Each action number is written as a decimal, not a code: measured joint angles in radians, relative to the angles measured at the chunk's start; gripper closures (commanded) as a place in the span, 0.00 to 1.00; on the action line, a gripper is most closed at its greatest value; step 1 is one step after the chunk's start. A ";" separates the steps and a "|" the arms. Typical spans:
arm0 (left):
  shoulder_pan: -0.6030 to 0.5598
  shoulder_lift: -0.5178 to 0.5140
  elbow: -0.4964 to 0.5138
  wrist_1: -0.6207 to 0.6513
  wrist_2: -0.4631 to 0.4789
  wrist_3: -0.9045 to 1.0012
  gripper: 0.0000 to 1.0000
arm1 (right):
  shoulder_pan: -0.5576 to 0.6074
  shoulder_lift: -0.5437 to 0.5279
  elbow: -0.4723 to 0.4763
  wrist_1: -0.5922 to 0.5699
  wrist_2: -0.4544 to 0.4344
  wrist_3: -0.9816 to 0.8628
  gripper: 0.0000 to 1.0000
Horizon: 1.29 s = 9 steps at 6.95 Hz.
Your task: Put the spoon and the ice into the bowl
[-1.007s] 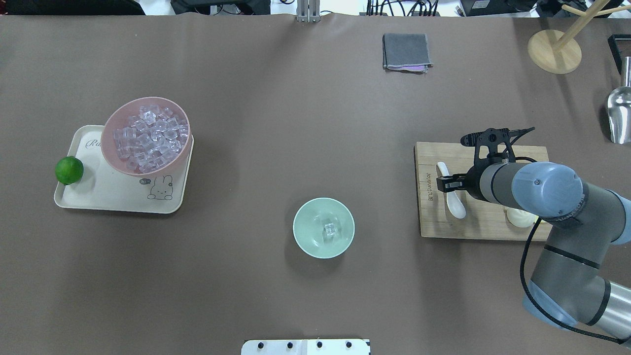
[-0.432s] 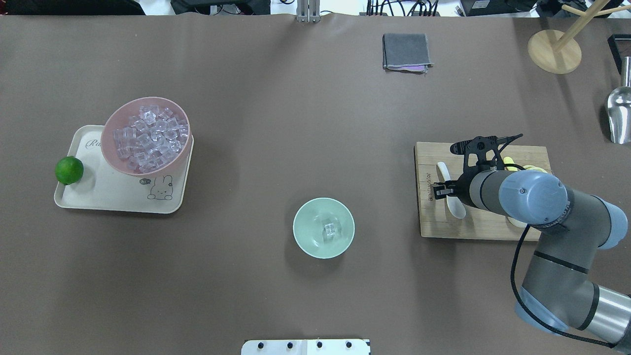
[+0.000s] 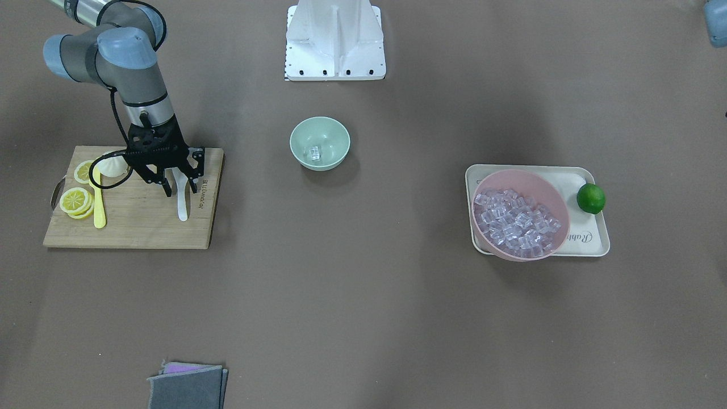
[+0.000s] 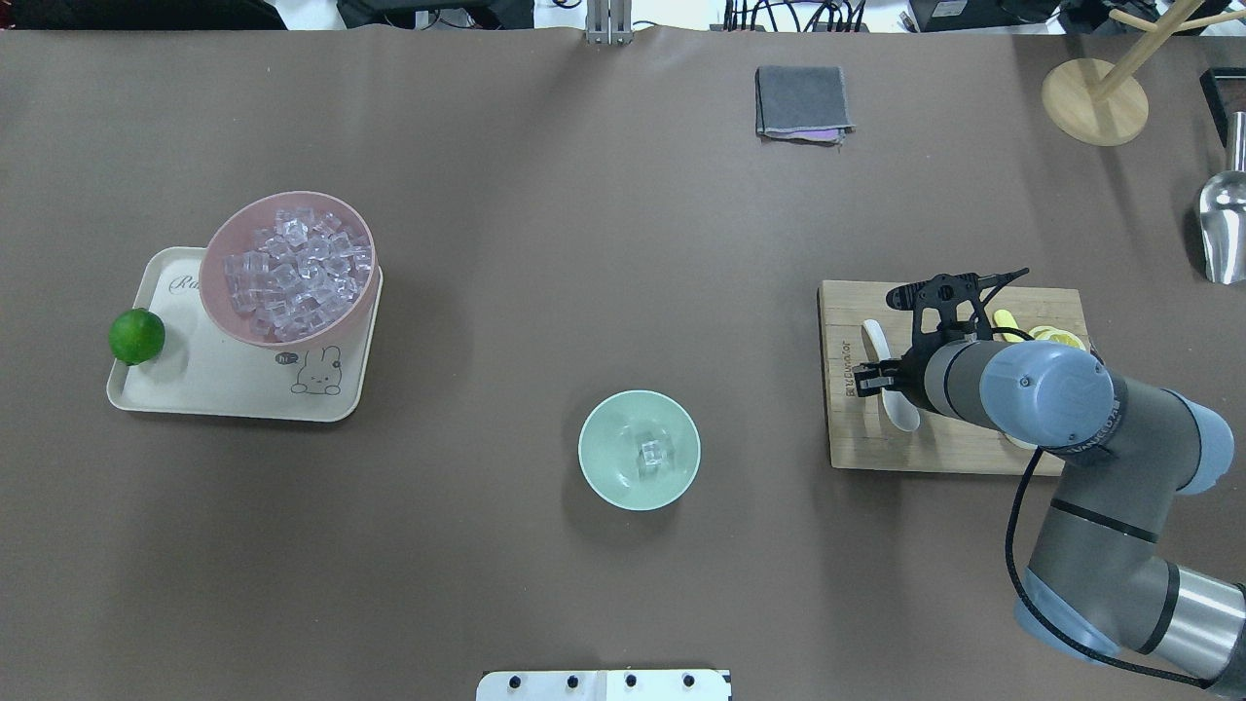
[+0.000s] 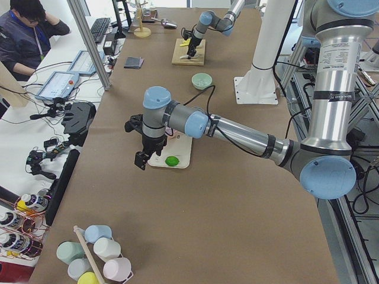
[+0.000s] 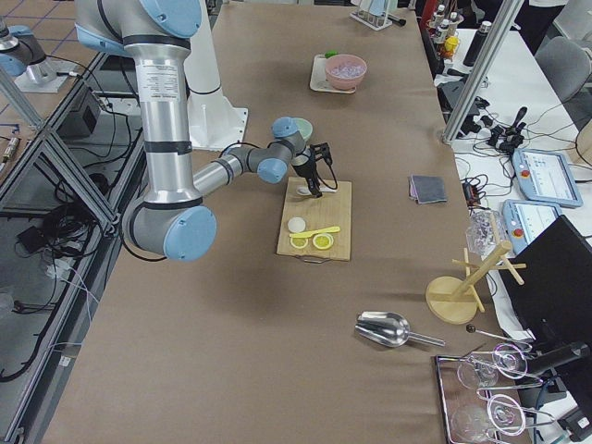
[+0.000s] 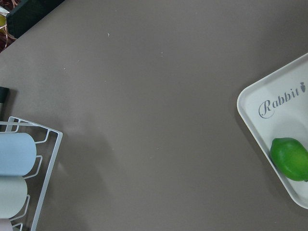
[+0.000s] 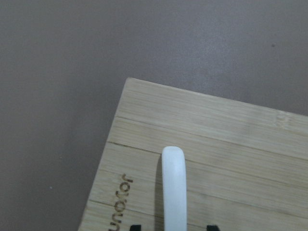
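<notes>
Straddling spoon (image 3: 182, 204), right claw (image 3: 183, 184) hung open, empty | risk: slick handle might squirt free at closing | bowl (image 4: 594, 428) lay at 8 o'clock.

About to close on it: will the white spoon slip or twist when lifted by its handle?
The spoon looks glossy and rigid, so probably slippery but unbending. Its rounded, narrow handle may swivel between the jaws. The wider scoop likely outweighs the handle and may droop.

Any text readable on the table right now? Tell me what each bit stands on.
"Rabbit": on the cream rectangular plastic tray.
"...unotor", its start cut off: on the bamboo wooden cutting board.
Speech bubble beside the tray's rabbit drawing: too small to read.
</notes>
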 measured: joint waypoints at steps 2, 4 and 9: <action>0.000 -0.001 0.002 0.000 0.000 0.000 0.02 | 0.000 0.002 0.001 0.000 -0.001 0.002 1.00; 0.000 0.000 0.002 0.000 0.000 -0.001 0.02 | 0.000 0.009 0.006 -0.001 -0.001 0.012 1.00; 0.003 0.001 0.005 0.000 0.000 -0.003 0.02 | -0.058 0.234 0.025 -0.261 -0.052 0.436 1.00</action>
